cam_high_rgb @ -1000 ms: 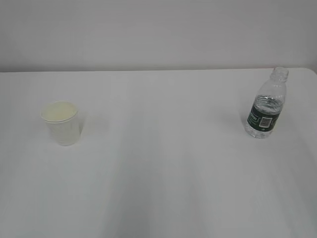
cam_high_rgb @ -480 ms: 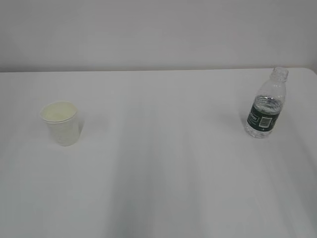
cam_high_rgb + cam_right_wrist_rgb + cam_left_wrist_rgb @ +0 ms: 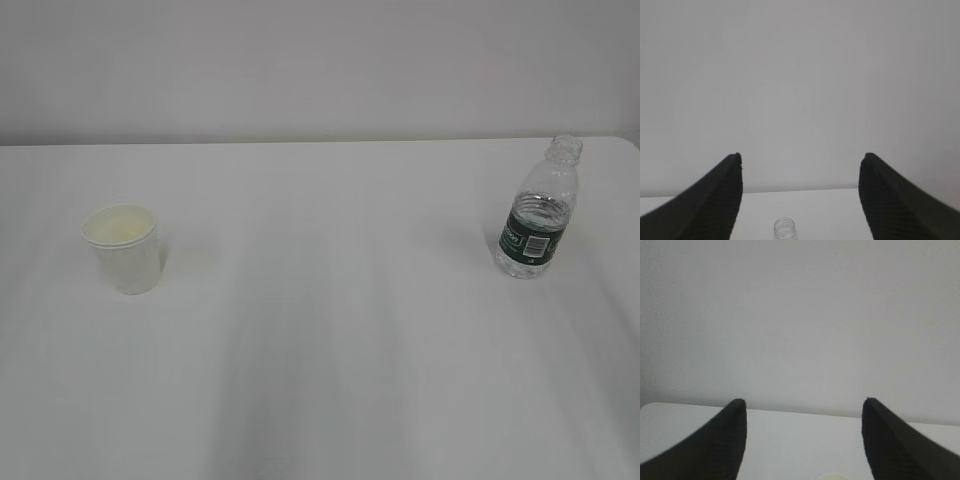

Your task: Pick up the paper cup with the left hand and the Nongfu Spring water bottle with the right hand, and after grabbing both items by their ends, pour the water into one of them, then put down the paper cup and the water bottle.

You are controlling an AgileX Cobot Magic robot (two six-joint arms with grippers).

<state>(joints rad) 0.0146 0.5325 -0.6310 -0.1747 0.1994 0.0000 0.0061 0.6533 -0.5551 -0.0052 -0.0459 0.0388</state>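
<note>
Upright on a plain white table (image 3: 330, 330), a small white paper cup (image 3: 124, 250) stands toward the left side, its body tapering downward from a rolled rim and its inside a pale cream-yellow. Well apart from it, near the table's right edge, the Nongfu Spring water bottle (image 3: 537, 212) also stands upright: clear ribbed plastic, a narrow capless neck, and a dark green label band with a white barcode patch facing the camera. Whether water remains inside cannot be told.

Neither arm appears in the exterior view. Seen from the left wrist, the left hand (image 3: 804, 402) spreads its two black fingers wide with nothing between them, facing a bare pale wall (image 3: 800, 315); only a sliver of the cup's rim (image 3: 834, 476) peeks in at the bottom edge, below the gap. From the right wrist, the right hand (image 3: 801, 156) is likewise spread wide and empty, with the bottle's open neck (image 3: 784, 229) showing low in the frame between the fingers, untouched.
</note>
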